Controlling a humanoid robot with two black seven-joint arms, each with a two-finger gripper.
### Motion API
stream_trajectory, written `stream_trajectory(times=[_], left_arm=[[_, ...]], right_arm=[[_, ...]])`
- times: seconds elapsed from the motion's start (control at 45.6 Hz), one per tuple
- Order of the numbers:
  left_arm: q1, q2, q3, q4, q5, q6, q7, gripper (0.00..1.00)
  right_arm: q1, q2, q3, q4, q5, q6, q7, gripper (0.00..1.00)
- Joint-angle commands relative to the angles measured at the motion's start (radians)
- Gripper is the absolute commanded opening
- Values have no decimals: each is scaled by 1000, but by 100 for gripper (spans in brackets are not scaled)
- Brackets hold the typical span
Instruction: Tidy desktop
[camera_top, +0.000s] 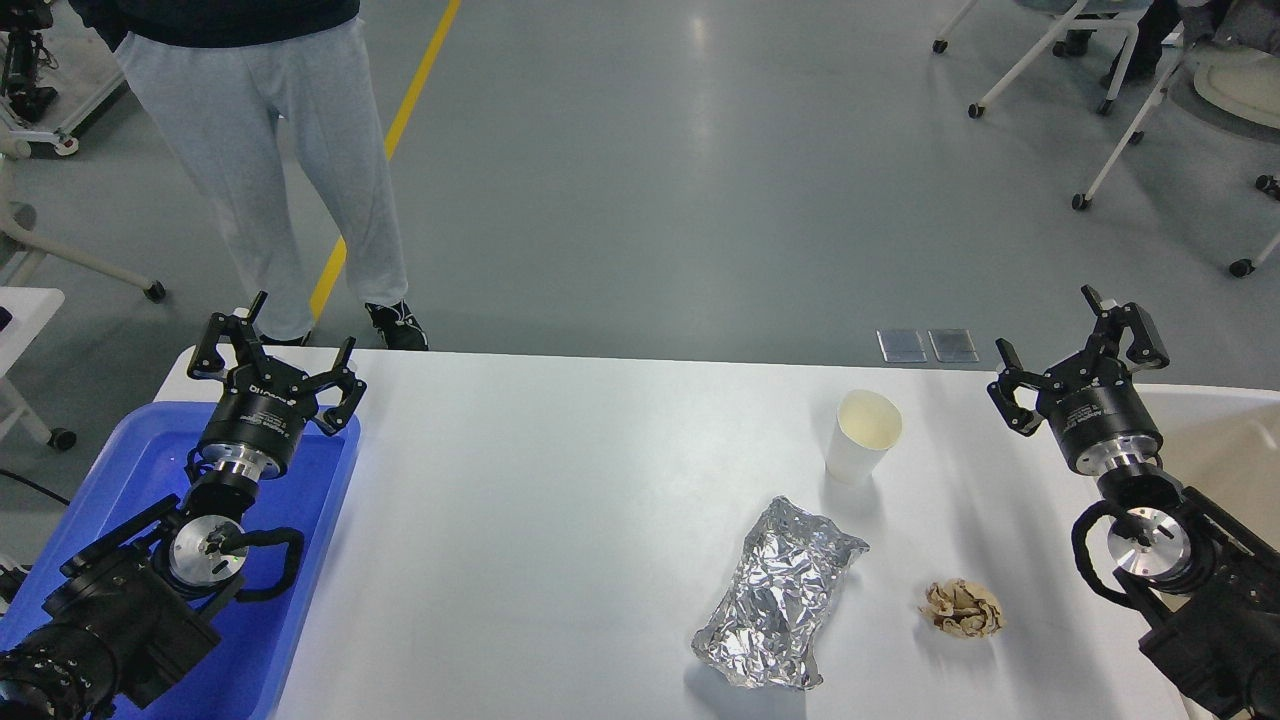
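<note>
The white desktop (560, 520) fills the lower part of the head view. On its right half stand a white paper cup (862, 436), upright, a crumpled silver foil packet (780, 595) and a small crumpled brown paper ball (962, 608). My left gripper (275, 345) hovers open over the far end of the blue tray, holding nothing. My right gripper (1080, 350) is open and empty too, raised near the table's far right edge, to the right of the cup.
A blue plastic tray (300, 560) lies at the table's left edge under my left arm. A beige bin (1225, 450) sits at the right edge behind my right arm. A person in grey trousers (290, 170) stands beyond the far left corner. Wheeled chairs stand at the back right.
</note>
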Motion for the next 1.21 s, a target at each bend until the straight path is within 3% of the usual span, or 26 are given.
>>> stream_trajectory(times=[0.0, 0.658, 1.184], left_arm=[[0, 0, 0, 0, 0, 0, 0, 100], [-2, 0, 0, 0, -2, 2, 0, 100], [-2, 0, 0, 0, -2, 0, 0, 100]], right_arm=[[-4, 3, 2, 0, 0, -9, 0, 100], [-11, 5, 5, -2, 2, -4, 2, 100], [2, 6, 12, -2, 15, -69, 0, 100]])
